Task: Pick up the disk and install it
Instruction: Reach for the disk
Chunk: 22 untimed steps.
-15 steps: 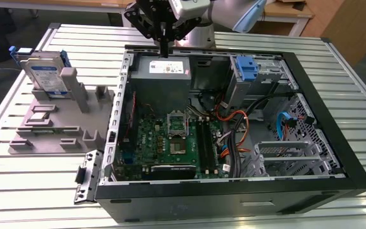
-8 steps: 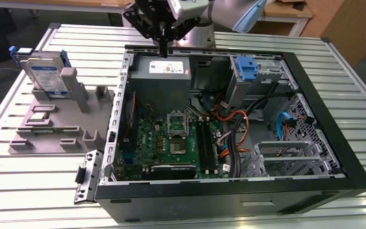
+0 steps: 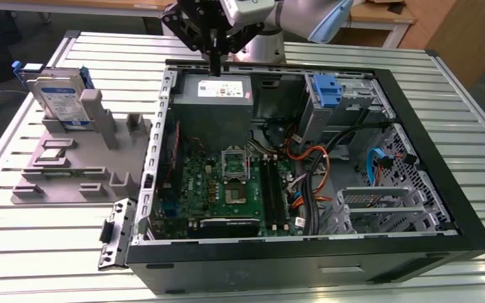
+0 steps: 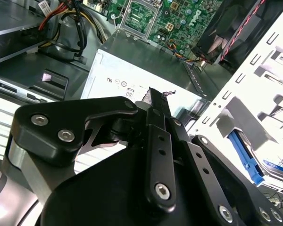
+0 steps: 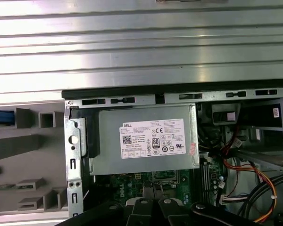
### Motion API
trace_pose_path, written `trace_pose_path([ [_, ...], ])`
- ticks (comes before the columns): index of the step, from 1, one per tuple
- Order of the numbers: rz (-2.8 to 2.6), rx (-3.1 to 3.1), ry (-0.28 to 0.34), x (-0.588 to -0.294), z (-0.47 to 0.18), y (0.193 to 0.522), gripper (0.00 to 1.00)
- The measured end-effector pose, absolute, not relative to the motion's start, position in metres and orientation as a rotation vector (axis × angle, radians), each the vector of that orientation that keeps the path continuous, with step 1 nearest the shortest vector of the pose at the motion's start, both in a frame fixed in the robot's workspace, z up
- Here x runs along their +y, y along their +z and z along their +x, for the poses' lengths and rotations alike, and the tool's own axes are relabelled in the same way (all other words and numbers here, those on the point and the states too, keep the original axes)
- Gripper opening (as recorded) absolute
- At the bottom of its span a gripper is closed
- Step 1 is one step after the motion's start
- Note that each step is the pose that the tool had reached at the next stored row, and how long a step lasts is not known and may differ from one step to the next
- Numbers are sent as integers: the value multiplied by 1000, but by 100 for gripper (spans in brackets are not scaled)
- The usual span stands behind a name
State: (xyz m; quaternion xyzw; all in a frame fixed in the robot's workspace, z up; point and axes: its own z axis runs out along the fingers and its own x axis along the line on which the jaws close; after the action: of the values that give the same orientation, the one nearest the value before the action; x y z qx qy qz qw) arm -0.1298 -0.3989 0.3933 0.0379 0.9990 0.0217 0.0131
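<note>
Disk (image 3: 61, 101) awaiting pickup stood on edge in a grey fixture (image 3: 65, 170) at the exterior view's left. The fixture sat on the ribbed metal table (image 3: 23, 252), outside the open computer case (image 3: 457, 214). The disk's white-and-blue label faced the room, its blue carrier frame showed along the upper edge, and nothing touched it.

Toward the middle, the arm's gripper (image 3: 215, 60) hung over the far side of the case, just above the grey power supply (image 3: 217, 95). Its jaws were drawn together with nothing between them, and it was well apart from the disk. In the first wrist view, the supply's white sticker lay directly beneath the tool.

Below the supply, the green motherboard (image 3: 225, 183) lay exposed. Further to the exterior view's right, a tall blue latch piece (image 3: 328, 91) stood beside the metal drive bays (image 3: 365, 95), and orange and black cables trailed toward a perforated cage (image 3: 377, 205).

By the look of things the job had hardly begun. The disk was not yet lifted, no drive sat in the bays as far as could be seen, and both the pickup and the installation were left to do.
</note>
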Motion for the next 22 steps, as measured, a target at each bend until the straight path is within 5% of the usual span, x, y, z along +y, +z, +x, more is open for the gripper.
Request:
trace_pose_path([
  [22,118,3112,68,-399,-140,393,10],
])
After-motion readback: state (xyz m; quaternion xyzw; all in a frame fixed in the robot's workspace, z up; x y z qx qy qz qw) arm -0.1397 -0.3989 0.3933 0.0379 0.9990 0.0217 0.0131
